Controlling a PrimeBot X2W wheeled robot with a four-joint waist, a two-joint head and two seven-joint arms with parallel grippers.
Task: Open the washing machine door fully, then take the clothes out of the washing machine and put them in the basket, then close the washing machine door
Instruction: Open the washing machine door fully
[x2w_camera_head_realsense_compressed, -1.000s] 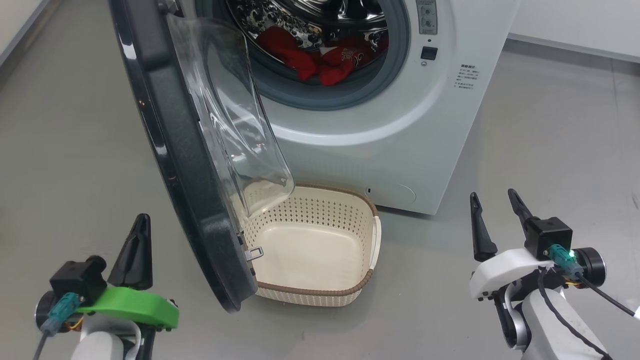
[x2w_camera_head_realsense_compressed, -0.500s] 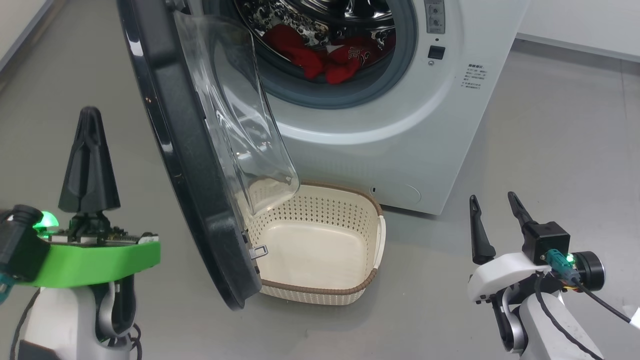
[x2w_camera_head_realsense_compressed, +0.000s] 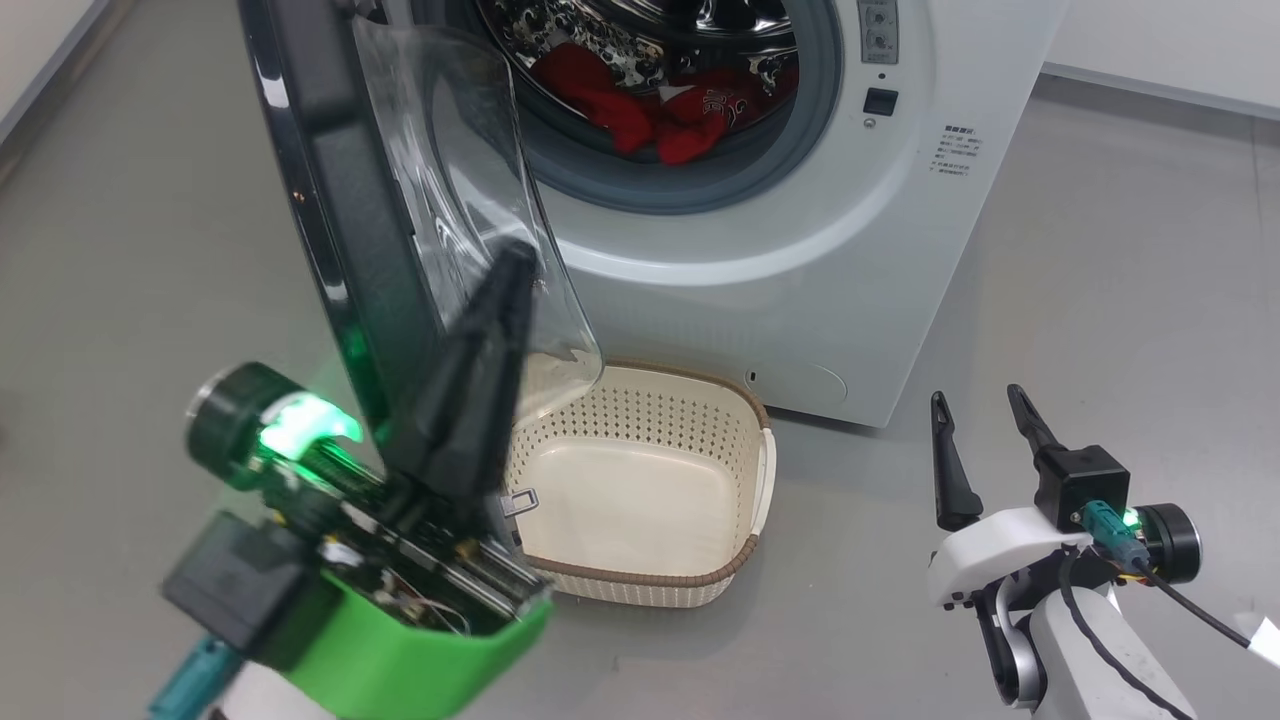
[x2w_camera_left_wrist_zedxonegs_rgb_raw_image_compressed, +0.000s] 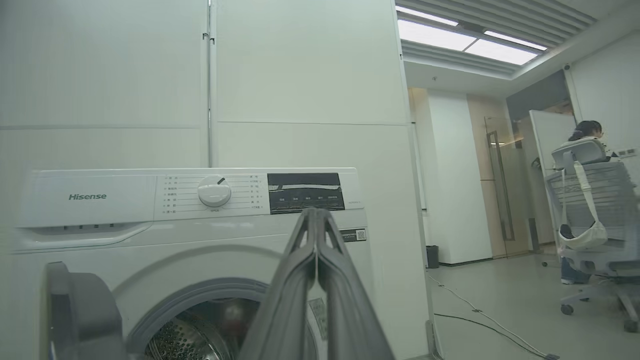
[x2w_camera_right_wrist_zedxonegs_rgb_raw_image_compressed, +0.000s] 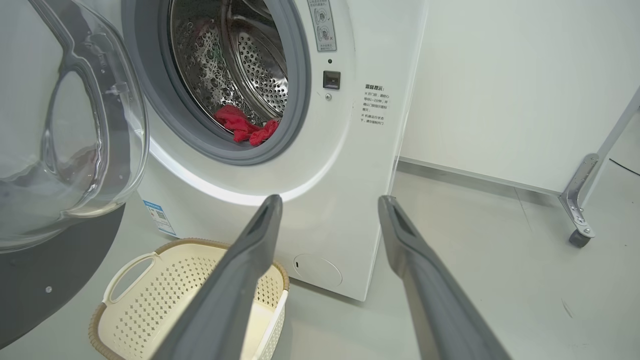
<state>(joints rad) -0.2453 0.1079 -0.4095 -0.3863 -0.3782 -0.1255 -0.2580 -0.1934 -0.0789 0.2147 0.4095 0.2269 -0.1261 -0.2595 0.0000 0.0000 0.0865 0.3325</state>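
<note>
Where door (x2w_camera_head_realsense_compressed: 335, 200) overlaps, basket (x2w_camera_head_realsense_compressed: 650, 415) rim hidden.

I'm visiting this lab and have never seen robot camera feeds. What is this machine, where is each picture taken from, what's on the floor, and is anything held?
It is a wheeled robot with two arms, each ending in a two-fingered gripper. The wide picture comes from a camera on its head, looking down. The other two come from cameras on its wrists, looking along each gripper's fingers. On the floor stands a white washing machine with its door swung open and red clothes inside. An empty cream basket sits in front of it. The left gripper, on a green mount, is raised by the door with its fingers shut on nothing. The right gripper is open and empty, low at the right.
</note>
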